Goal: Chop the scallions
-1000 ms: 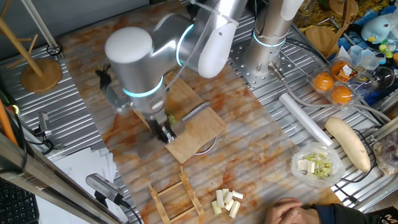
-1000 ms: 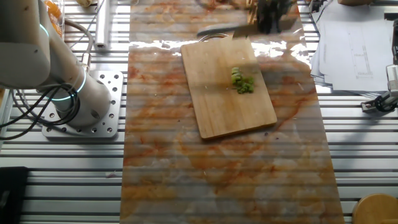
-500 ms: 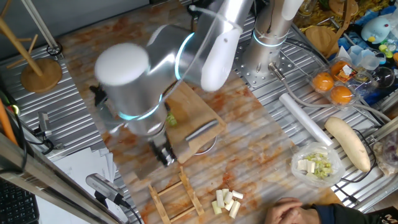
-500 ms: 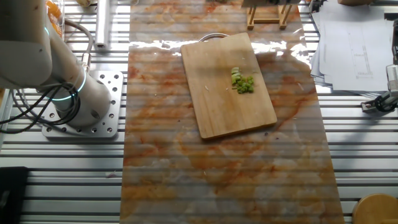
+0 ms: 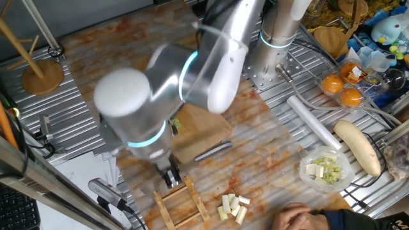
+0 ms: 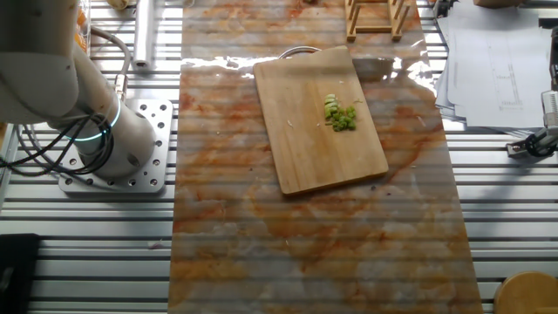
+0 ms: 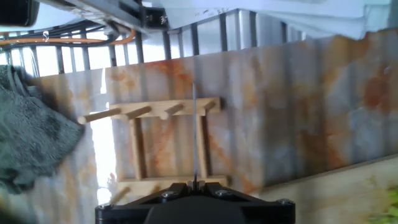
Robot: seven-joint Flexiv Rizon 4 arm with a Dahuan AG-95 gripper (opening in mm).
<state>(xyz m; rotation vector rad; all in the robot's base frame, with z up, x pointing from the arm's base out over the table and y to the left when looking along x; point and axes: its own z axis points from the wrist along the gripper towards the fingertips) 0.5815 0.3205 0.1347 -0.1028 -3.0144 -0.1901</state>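
pincer (image 5: 171, 180) over the pale wooden peg rack (image 7: 163, 147), pinching a thin steel knife (image 7: 195, 134) edge-on. looks like the blade goes back into the rack: keep it vertical, centred between the pegs. arm bent low over the counter (image 6: 305, 244) edge, wrist pointing down. farther off, chopped bright green scallions (image 6: 339, 113) sit on the rectangular wooden cutting board (image 6: 301, 139).
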